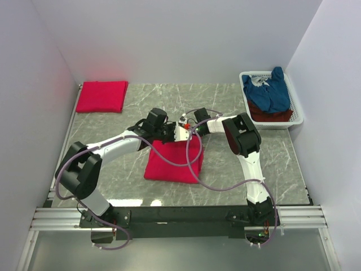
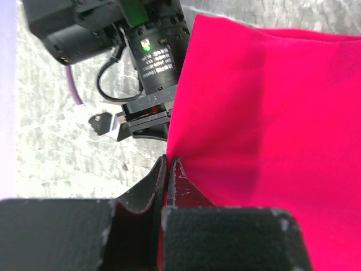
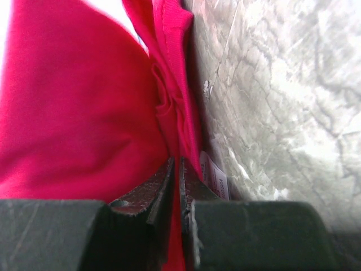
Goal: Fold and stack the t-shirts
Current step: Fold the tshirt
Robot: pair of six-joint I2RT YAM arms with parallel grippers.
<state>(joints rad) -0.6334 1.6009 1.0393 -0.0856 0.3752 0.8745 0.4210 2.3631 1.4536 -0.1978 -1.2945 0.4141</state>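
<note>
T-shirts, four items, listed as you find them on the table (image 1: 237,107).

Item 1: bright red t-shirt (image 1: 172,164). It lies at the middle of the table, just ahead of the arm bases. Its far edge is drawn up to where your two grippers meet. From the left wrist it fills the right side of the view (image 2: 271,141). From the right wrist it bunches into folds on the left (image 3: 73,113).

Item 2: folded red t-shirt (image 1: 101,96). A flat rectangle at the far left corner, well apart from both arms.

Item 3: navy t-shirt (image 1: 271,90). It is heaped loosely in the white basket (image 1: 299,116) at the far right.

Item 4: darker red t-shirt (image 1: 272,117). It sits in the same basket, under the navy one, with only its near part showing.

Left gripper (image 1: 168,131): your fingers are pressed together (image 2: 167,165), tips nipping the edge of item 1.

Right gripper (image 1: 184,133): your fingers are nearly together (image 3: 176,165), pinching a gathered fold of item 1. A small white label (image 3: 214,176) hangs just beside them against the marbled tabletop. From the left wrist you see this gripper (image 2: 138,121) close ahead, at the same edge of the cloth.
</note>
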